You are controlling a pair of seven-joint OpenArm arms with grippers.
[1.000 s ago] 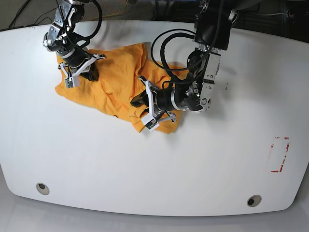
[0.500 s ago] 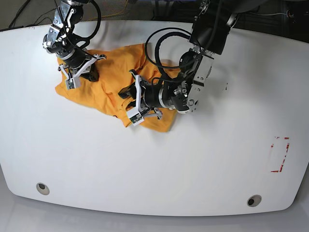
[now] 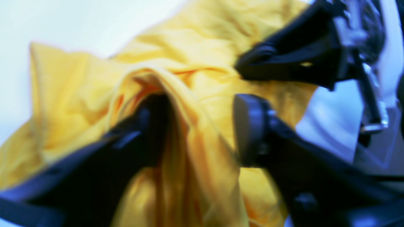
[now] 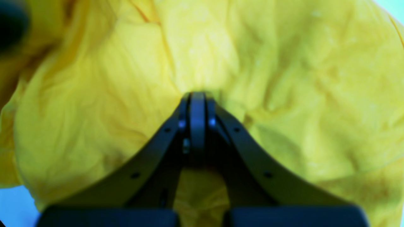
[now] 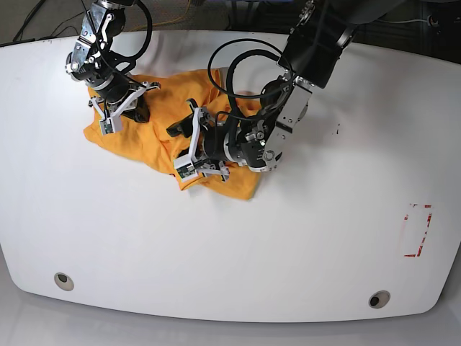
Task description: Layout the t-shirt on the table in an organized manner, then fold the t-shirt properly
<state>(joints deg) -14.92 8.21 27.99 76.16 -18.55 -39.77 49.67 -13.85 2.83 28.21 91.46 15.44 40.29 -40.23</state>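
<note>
The t-shirt [image 5: 162,133] lies bunched in a crumpled heap on the far left part of the table [image 5: 288,245], its long axis running from far left toward near centre. The left gripper [image 3: 195,126] sits at its nearer end, jaws apart with a raised fold between them. The right gripper [image 4: 197,99] is pinched together on fabric at the far end. Nothing else crowds the cloth.

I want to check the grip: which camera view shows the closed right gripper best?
The right wrist view: the right gripper stands shut, pinching the orange-yellow cotton t-shirt. The base view shows it small; the left wrist view shows only part of it.
</note>
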